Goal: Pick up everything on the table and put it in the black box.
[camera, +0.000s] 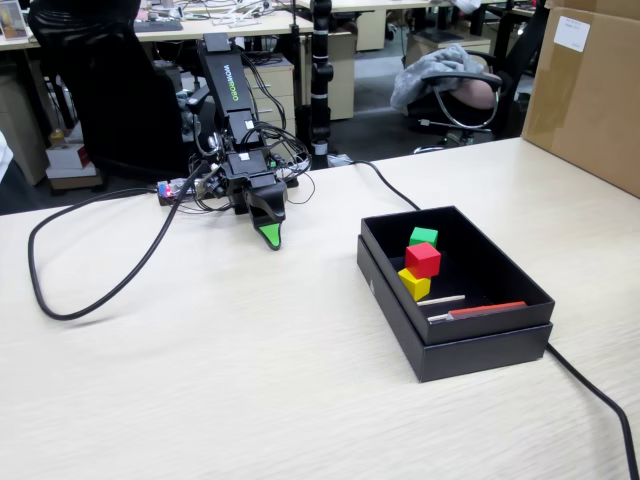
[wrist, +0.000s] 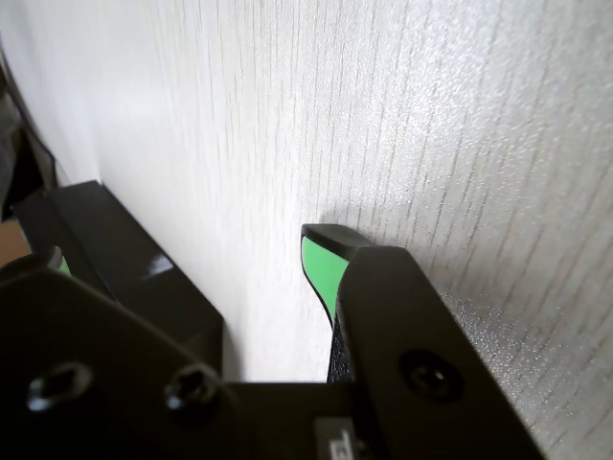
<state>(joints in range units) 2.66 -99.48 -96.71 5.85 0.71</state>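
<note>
The black box [camera: 480, 345] stands on the table [camera: 220, 380] at the right of the fixed view. Inside it lie a green cube [camera: 424, 237], a red cube [camera: 423, 259] and a yellow cube [camera: 414, 283], close together near its left wall. My gripper [camera: 270, 235] hangs tip-down just above the tabletop, well left of the box and touching no cube. In the wrist view the gripper [wrist: 192, 259] is open: one green-padded fingertip [wrist: 321, 268] stands at the right, the other jaw is far left, and only bare table and a corner of the black box [wrist: 144, 268] show between them.
A thick black cable [camera: 90, 285] loops over the left of the table, and another runs past the box's right end [camera: 590, 390]. A big brown carton [camera: 590, 90] stands at the back right. A thin red and white stick [camera: 480, 310] lies in the box.
</note>
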